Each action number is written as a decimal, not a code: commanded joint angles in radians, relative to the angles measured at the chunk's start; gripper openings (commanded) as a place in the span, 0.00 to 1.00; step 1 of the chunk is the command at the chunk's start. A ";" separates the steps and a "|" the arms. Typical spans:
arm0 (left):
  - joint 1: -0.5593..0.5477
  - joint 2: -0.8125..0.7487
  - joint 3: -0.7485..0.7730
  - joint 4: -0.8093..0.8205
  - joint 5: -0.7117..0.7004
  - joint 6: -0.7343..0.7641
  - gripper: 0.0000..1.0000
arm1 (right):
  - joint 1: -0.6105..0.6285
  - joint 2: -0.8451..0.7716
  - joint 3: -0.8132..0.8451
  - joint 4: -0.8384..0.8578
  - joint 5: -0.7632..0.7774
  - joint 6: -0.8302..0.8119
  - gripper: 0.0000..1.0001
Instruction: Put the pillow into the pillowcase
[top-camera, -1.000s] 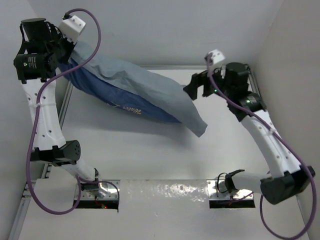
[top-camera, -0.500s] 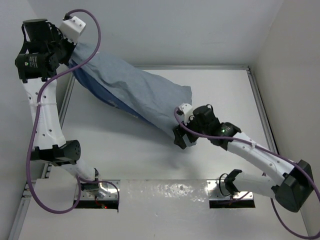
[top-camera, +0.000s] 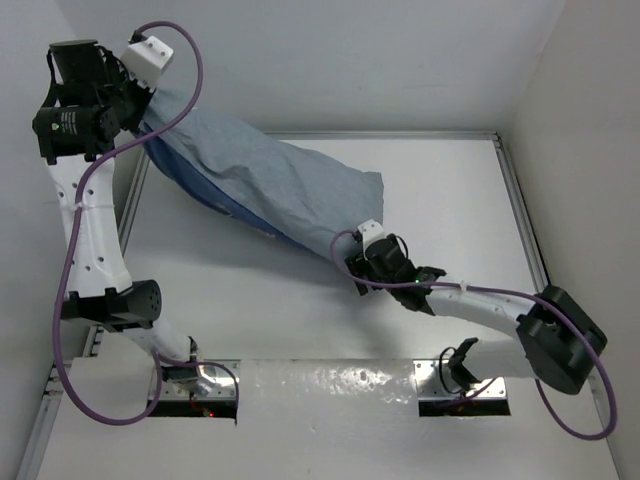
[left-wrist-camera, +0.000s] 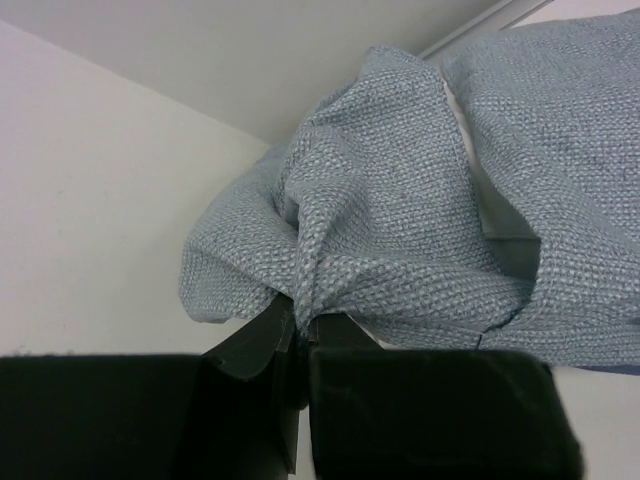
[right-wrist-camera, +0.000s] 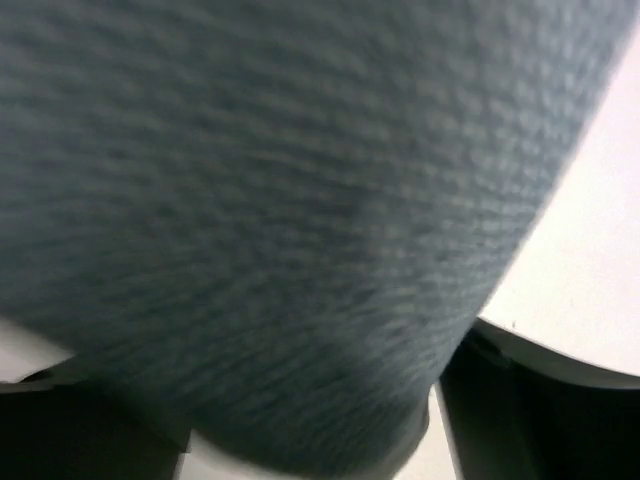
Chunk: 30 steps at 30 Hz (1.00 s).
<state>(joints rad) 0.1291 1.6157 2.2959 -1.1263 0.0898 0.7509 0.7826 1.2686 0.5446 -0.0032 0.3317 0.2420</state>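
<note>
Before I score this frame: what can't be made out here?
- No pillow is seen in any view; the pillowcase would cover it.
- The right gripper: open or shut is unclear. It is tiny from above, and blurred cloth fills the right wrist view.
- Pillowcase mouth: hidden in folds bunched at the left gripper, left wrist view.

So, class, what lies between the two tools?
The pillowcase spans the whole stretch: the left tool pinches its far end, the right tool sits at its near end, as the top view shows.

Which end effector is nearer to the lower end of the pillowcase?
Right. The right end effector sits at the lower end of the pillowcase; the left end effector clamps its opposite, far left end.
</note>
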 joint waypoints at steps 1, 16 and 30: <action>-0.002 -0.039 0.008 0.083 0.021 -0.012 0.00 | 0.007 0.029 -0.008 0.209 0.185 0.069 0.77; 0.004 -0.051 0.095 0.171 -0.066 -0.054 0.00 | 0.007 -0.334 0.469 -0.066 0.391 -0.236 0.00; 0.012 -0.063 0.056 0.033 -0.070 -0.091 0.00 | 0.007 -0.350 0.831 -0.394 0.210 -0.106 0.00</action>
<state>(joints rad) 0.1314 1.5478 2.3913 -1.1145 0.0811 0.6811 0.7834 0.8867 1.3224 -0.3447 0.5602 0.0704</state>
